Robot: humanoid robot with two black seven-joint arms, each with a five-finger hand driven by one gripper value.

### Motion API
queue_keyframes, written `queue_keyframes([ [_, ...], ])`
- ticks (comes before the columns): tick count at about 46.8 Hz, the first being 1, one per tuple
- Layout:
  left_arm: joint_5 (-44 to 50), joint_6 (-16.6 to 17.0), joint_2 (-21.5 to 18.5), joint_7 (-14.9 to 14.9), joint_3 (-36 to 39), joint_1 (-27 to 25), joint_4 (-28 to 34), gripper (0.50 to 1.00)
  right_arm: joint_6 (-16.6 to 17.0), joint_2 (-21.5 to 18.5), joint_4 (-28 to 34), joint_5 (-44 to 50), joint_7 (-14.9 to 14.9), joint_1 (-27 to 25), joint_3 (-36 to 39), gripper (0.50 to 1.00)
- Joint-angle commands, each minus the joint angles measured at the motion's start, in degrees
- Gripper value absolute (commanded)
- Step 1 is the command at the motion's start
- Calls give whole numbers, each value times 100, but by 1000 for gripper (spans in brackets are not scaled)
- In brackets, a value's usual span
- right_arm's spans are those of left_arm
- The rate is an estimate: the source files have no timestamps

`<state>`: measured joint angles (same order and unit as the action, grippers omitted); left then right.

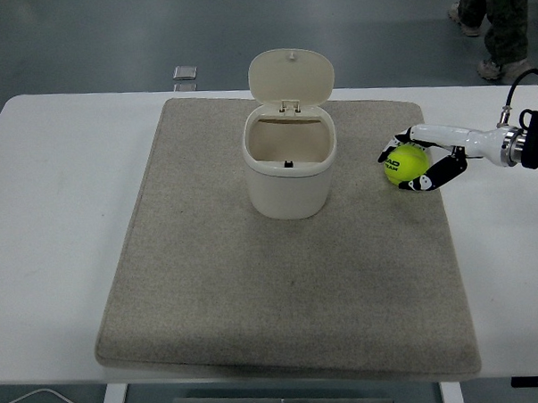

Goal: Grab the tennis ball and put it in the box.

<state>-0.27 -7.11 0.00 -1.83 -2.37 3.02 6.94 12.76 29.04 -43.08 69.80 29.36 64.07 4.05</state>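
In the head view, the right hand [421, 162] comes in from the right edge and reaches over the right side of the grey mat [286, 281]. Its fingers [429, 178] are curled around the tennis ball [405, 162], some over the top and some under the near side, so the hand pinches the ball between them. The ball is at the right part of the mat, to the right of the box [290, 165] and apart from it. I cannot tell for sure if the ball is already off the mat or rests on it; it looks very low.

The box is a cream container that stands upright near the middle of the mat, with its lid [291, 75] open and tilted back, so the opening is free. Inside, it looks empty. The mat lies on the white tabletop [60, 219].

The left arm does not show. At the top right corner, the legs of a person [498, 17] stand behind the table.

As I judge it, the grasp is made, so the first part of the task is nearly done. What is left: to lift the ball, carry it to the left over the open box, and release it inside.
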Motion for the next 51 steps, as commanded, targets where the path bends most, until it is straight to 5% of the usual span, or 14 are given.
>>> queue_keyframes([
  [1,0,-1,0,-1,0,6,0,996,130,84,-60,-80,17,175,25,500],
  [13,0,-1,0,-1,0,-3,0,996,868,558,-640,-897,88,641,113,500],
  [25,0,-1,0,-1,0,-3,0,996,1141,840,-1352,-1047,316,791,183,500],
  [40,0,-1,0,-1,0,6,0,996,1202,752,-2003,-1056,483,800,623,500],
  [51,0,-1,0,-1,0,-3,0,996,931,322,-2021,-1056,475,853,623,500],
])
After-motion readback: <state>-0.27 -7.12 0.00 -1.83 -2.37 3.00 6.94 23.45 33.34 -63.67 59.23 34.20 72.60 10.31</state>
